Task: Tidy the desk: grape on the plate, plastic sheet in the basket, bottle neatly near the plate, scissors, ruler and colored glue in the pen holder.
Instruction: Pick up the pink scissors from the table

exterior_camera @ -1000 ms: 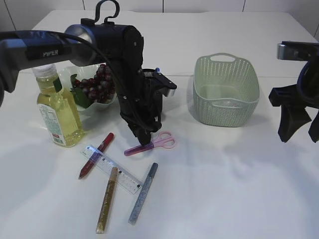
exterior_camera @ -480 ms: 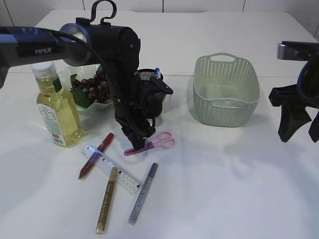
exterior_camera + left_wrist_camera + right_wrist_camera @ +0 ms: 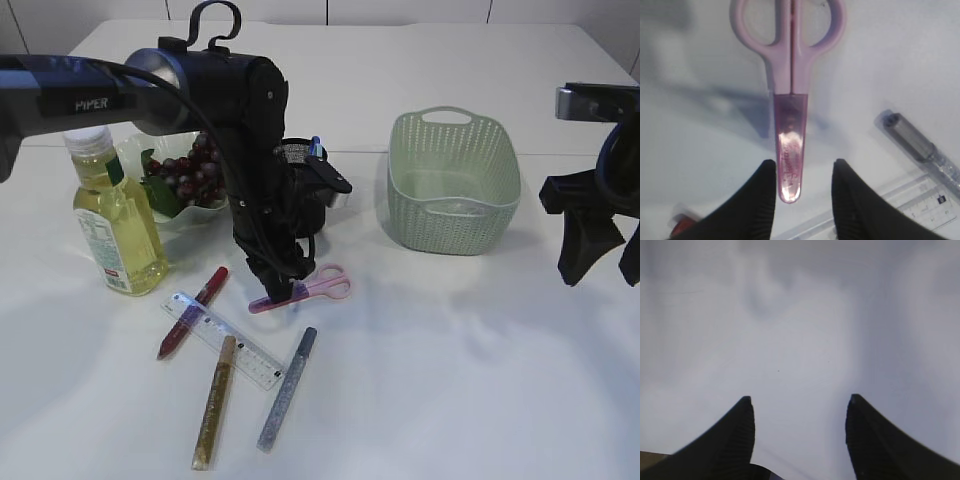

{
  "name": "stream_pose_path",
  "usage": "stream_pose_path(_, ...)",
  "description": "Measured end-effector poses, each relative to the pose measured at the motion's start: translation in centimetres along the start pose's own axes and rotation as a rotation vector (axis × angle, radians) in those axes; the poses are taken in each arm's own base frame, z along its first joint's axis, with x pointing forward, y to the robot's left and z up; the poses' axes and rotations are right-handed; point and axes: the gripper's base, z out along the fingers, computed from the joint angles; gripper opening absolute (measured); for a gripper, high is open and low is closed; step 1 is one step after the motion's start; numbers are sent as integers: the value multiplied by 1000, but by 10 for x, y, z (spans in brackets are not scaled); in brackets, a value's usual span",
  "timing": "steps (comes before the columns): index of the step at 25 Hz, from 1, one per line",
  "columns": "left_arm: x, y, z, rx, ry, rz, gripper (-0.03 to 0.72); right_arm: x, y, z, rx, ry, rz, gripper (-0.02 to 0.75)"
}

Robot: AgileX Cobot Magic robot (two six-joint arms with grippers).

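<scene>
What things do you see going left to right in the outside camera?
Bottle → grapes → left gripper → scissors → basket → right gripper.

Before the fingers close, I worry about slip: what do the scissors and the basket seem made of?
Scissors: glossy pink plastic handles, with a translucent pink plastic sheath over the blades, glinting in the light. Basket: pale green, apparently moulded matte plastic, judging by its regular woven-look perforated pattern.
</scene>
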Motion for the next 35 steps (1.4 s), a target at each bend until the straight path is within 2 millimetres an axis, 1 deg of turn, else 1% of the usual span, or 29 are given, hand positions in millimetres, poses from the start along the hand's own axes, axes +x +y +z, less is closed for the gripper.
stream_pose_path(6,-2,-3,7,0,18,13,278,0,0,0,0,0,-2,457)
stream_pose_path(11,-1,-2,15,0,35,17,278,0,0,0,0,0,-2,457)
stream_pose_path(19,-1,2,23,-26,38,25,278,0,0,0,0,0,-2,457)
stream_pose_path(35,-4,6,26,-65,13,34,278,0,0,0,0,0,-6,457)
